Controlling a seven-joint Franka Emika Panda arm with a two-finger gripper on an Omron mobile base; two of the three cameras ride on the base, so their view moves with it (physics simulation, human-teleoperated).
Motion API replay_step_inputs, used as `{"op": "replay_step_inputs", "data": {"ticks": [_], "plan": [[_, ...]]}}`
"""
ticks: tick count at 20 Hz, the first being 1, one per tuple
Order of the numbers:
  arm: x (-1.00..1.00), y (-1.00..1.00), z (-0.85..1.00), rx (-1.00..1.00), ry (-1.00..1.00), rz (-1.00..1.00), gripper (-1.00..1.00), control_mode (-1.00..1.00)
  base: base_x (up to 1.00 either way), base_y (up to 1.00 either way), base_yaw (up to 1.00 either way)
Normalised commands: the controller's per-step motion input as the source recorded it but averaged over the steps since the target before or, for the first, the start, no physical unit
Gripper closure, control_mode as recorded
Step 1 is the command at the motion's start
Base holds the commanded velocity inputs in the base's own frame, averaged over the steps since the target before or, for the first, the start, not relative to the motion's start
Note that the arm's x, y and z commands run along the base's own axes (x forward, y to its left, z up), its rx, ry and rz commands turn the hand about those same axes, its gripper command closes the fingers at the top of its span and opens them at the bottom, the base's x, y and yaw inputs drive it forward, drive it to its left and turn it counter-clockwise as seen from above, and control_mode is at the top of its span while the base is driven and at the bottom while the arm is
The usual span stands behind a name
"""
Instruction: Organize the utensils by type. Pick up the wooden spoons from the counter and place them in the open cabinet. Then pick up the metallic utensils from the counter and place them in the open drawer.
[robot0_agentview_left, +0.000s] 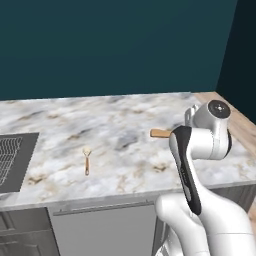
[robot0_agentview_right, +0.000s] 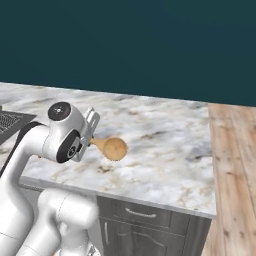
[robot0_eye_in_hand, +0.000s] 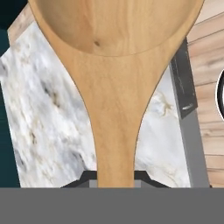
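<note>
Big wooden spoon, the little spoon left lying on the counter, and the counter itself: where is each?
Big wooden spoon (robot0_agentview_right: 115, 148): right base view, on its round bowl.
Little spoon (robot0_agentview_left: 87, 163): left base view, on its orange-brown handle.
Counter (robot0_agentview_left: 55, 125): left base view, on bare marble.

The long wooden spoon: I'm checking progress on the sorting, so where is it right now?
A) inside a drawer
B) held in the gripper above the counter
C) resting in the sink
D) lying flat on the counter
B: the gripper is shut on the handle of the long wooden spoon, which is carried above the counter.
</note>
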Motion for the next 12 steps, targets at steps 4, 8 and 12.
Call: {"op": "replay_step_inputs", "data": {"ticks": [4,8,12], "plan": [[0.00,0.00,0.00,0.00,0.00,0.00,1.00,1.00,-0.33,0.00,0.14],[0.00,0.00,0.00,0.00,0.00,0.00,1.00,1.00,-0.42,0.00,0.24],[0.00,0.00,0.00,0.00,0.00,0.00,1.00,1.00,-0.39,0.00,0.30]]}}
